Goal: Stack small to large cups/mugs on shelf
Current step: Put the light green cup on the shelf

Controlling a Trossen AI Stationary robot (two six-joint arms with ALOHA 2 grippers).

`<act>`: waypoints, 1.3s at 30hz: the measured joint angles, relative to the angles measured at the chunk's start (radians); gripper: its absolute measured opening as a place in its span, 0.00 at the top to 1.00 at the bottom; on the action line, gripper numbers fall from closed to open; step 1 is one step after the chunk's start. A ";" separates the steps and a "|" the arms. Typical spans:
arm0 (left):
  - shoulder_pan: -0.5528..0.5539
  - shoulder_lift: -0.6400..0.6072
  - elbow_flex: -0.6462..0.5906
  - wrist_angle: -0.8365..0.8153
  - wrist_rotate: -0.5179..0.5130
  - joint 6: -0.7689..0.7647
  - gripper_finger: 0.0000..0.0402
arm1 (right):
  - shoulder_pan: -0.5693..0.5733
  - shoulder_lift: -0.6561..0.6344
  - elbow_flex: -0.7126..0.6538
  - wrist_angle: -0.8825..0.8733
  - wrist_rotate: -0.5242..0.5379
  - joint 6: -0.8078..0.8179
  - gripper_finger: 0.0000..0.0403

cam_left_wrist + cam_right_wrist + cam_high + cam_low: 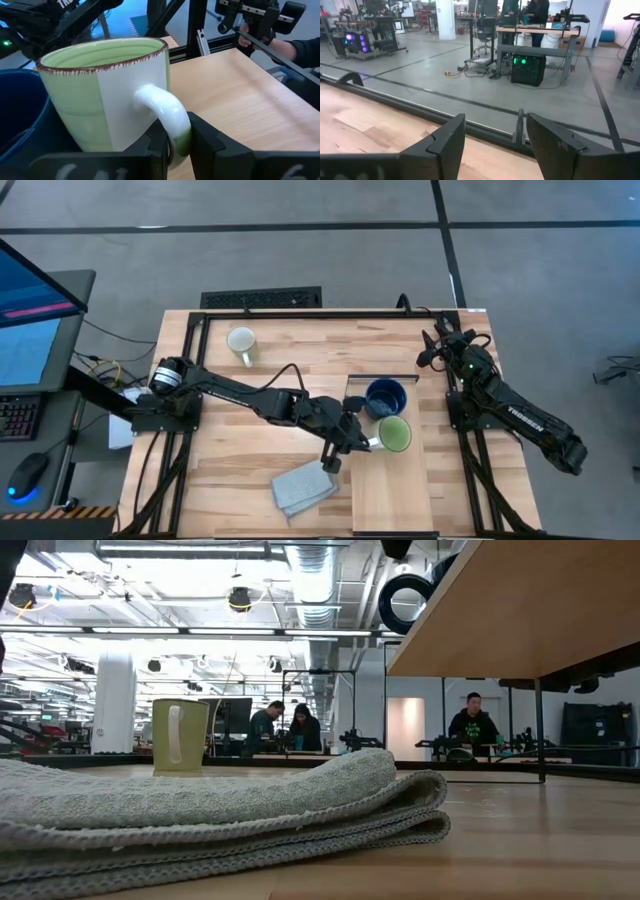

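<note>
three mugs: cream (241,342) upper left, blue (385,397) and green (394,434) on the shelf (390,490); left gripper (367,443) clamps green's handle; right gripper (495,145) parted; one cloth (300,488), wooden table (230,395).

Both arms are dark, almost black, built from slim tubular links joined by chunkier rounded housings. The left arm (240,395) has a round shoulder joint with a pale ring at its base and a thin black cable looping above the link near the forearm. The right arm (520,415) carries white "TROSSEN" lettering along its upper link and a small green indicator light near its wrist end. The left gripper (180,145) has two matte black, blocky fingers with squared edges and faint pale numerals on the carriage below them. The right gripper (495,142) shows two broad, angular black fingers with bevelled faces.
</note>
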 joint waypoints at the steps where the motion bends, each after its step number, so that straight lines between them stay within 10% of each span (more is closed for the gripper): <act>1: 0.000 0.000 0.000 -0.001 0.003 0.000 0.91 | 0.000 0.000 0.000 0.000 0.000 0.000 0.42; 39: 0.034 0.026 0.002 -0.068 -0.004 -0.079 0.86 | 0.000 0.001 0.000 0.000 0.000 -0.001 0.42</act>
